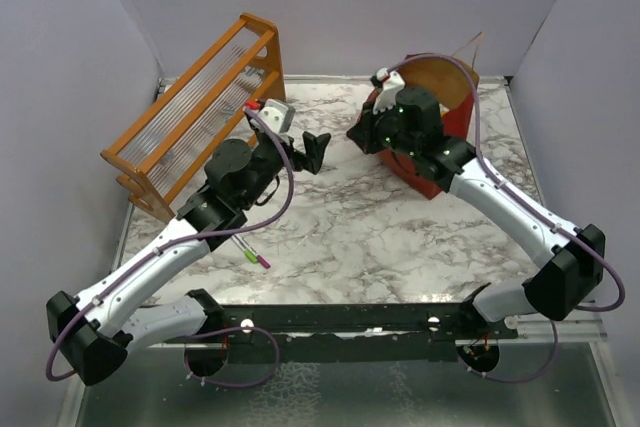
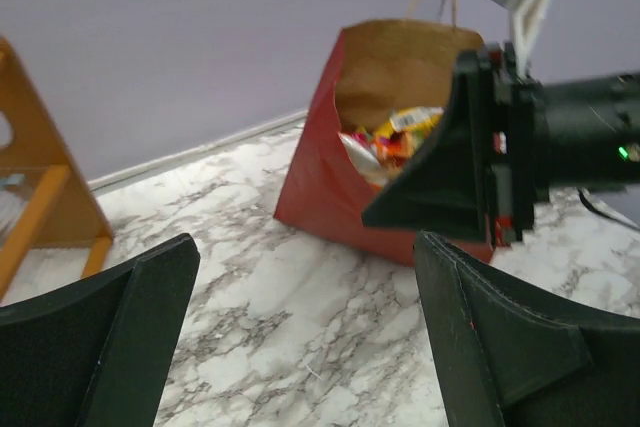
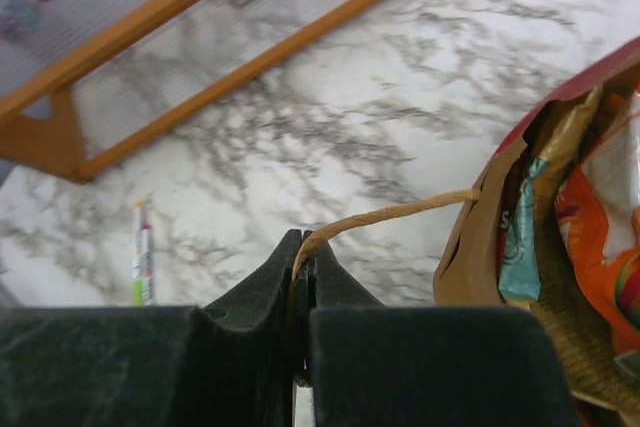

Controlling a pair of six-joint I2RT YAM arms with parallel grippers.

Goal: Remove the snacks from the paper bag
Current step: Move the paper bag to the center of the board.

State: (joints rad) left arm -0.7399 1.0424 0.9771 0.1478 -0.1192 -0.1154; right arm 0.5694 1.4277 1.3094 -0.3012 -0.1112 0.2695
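Observation:
The dark red paper bag point(image 1: 425, 179) stands at the back right of the marble table, its mouth open and its brown inside showing. Snacks point(image 2: 395, 137) fill it, with orange and yellow packets on top; the right wrist view shows an orange packet point(image 3: 600, 237) and a teal one point(image 3: 520, 237) just inside the rim. My right gripper point(image 3: 305, 247) is shut on the bag's thin tan handle point(image 3: 400, 212) on the bag's left side. My left gripper point(image 2: 307, 244) hangs open over bare marble left of the bag, pointing at it, with nothing between its fingers.
An orange wooden rack point(image 1: 195, 117) stands at the back left. Green and pink markers point(image 1: 250, 252) lie on the marble near the left arm. Grey walls close in the table on three sides.

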